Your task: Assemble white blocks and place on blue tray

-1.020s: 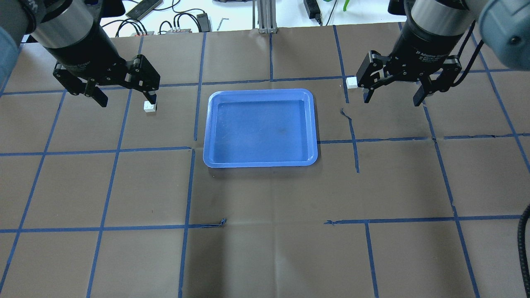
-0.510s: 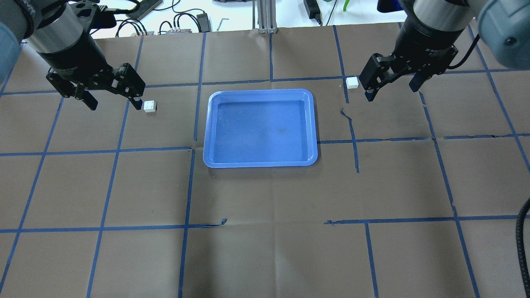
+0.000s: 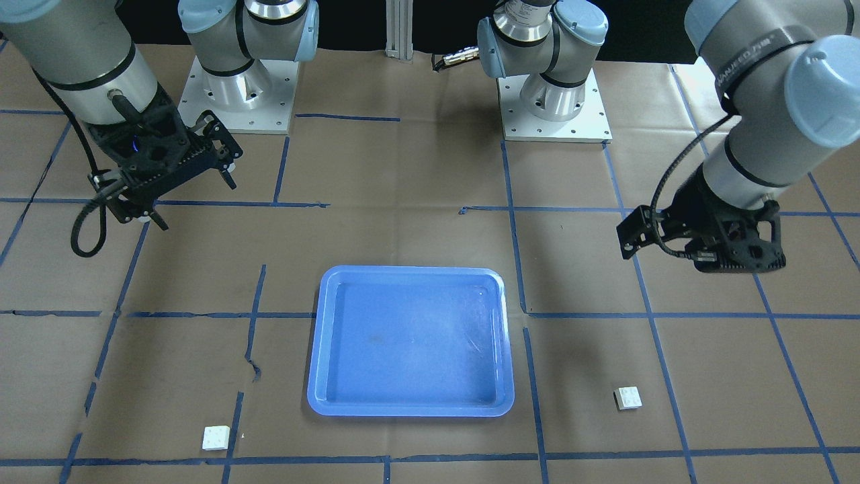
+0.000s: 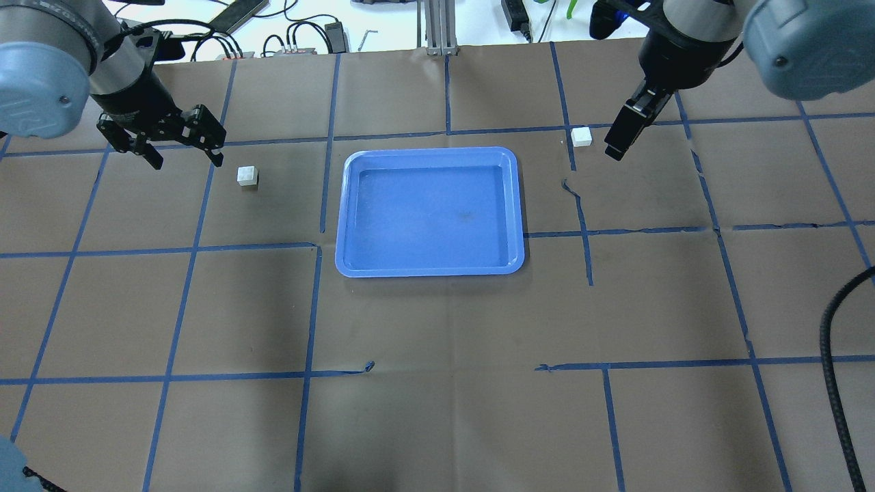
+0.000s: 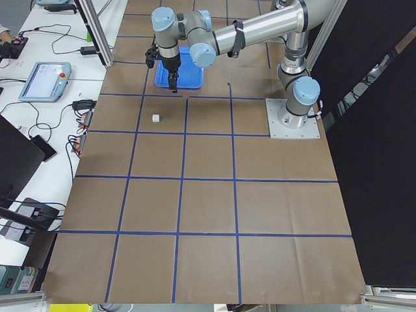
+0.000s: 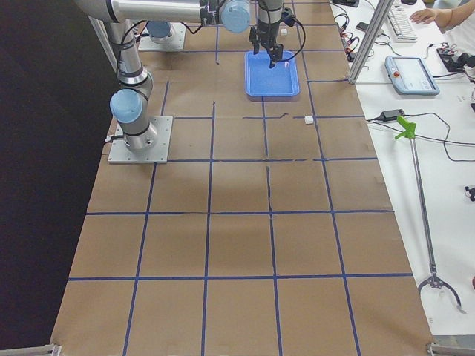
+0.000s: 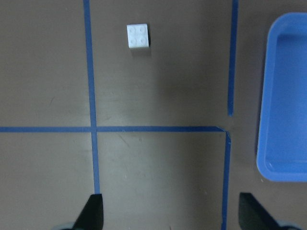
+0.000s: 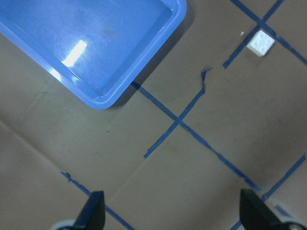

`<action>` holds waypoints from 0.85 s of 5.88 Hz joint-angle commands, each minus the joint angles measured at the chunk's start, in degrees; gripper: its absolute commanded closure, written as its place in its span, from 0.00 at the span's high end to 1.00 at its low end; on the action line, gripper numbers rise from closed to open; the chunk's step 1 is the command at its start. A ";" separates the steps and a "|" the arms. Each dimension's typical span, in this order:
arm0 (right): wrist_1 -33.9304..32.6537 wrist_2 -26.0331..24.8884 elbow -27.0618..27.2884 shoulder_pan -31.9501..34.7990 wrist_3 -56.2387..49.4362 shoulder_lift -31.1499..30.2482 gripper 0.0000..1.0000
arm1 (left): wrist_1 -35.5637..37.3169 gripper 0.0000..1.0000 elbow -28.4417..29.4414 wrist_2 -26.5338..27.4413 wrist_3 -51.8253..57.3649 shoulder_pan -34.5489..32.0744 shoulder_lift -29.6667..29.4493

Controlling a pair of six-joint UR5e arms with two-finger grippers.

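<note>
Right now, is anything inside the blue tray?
Nothing: the tray is bare, wholly uncovered. One block and the other block lie on the table, one each side.

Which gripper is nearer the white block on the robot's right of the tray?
Right. The right gripper hangs high above the table on that white block's side; the left gripper is far across the blue tray.

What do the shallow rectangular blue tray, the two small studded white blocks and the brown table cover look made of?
Shallow rectangular blue tray: likely moulded plastic, glossy; it shows a bright glare patch and fine scuffs. Small studded white blocks: probably hard plastic, smooth, with crisp moulded studs. Brown table cover: seems to be paper, matte, with visible fold creases.
</note>
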 commanded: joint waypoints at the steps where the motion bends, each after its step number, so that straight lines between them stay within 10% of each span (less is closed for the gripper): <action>1: -2.03 -0.30 -8.77 -0.51 -20.79 9.37 0.99 | 13.26 0.99 -2.93 -0.45 -0.46 0.45 -7.40; 3: -0.72 0.40 -25.09 -2.53 -31.19 24.47 0.99 | 24.46 0.99 -5.15 -0.45 -0.82 0.45 -14.09; 5: -0.80 11.57 -28.26 -7.42 -39.76 30.58 1.00 | 33.00 0.99 -4.72 -0.37 -0.91 0.45 -19.73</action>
